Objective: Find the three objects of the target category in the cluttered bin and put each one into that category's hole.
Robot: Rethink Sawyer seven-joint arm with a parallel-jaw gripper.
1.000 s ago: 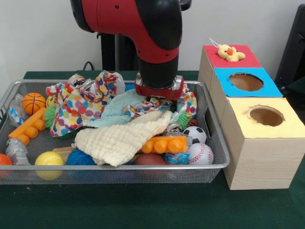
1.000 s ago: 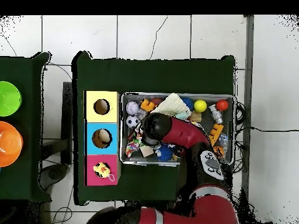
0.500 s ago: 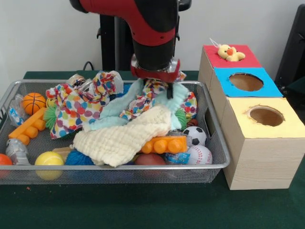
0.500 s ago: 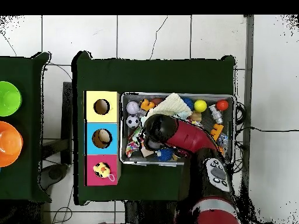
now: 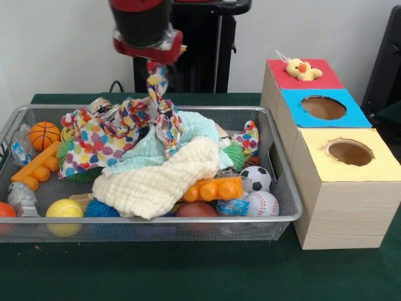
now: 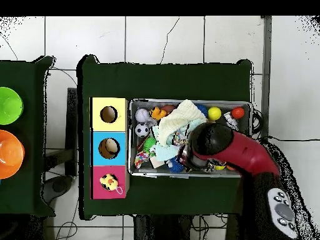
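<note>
Hovering above the bin (image 5: 285,188), tool (image 5: 152,61) pinching a strip of spotted cloth (image 5: 164,106), lifting it off the pile. Sitting on the red box (image 5: 326,78) beside the bin: yellow duckling (image 5: 301,69).

Front view faces the robot, close and low across the green-clothed table (image 5: 188,276). Overhead view looks straight down from high up, robot at 6 o'clock. Both share the silver wire-mesh bin (image 5: 285,188) (image 6: 132,140).

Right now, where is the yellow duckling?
In the front view the duckling sits on the red-topped box at the far end of the box row, right of the bin; overhead it covers that box's hole.
</note>
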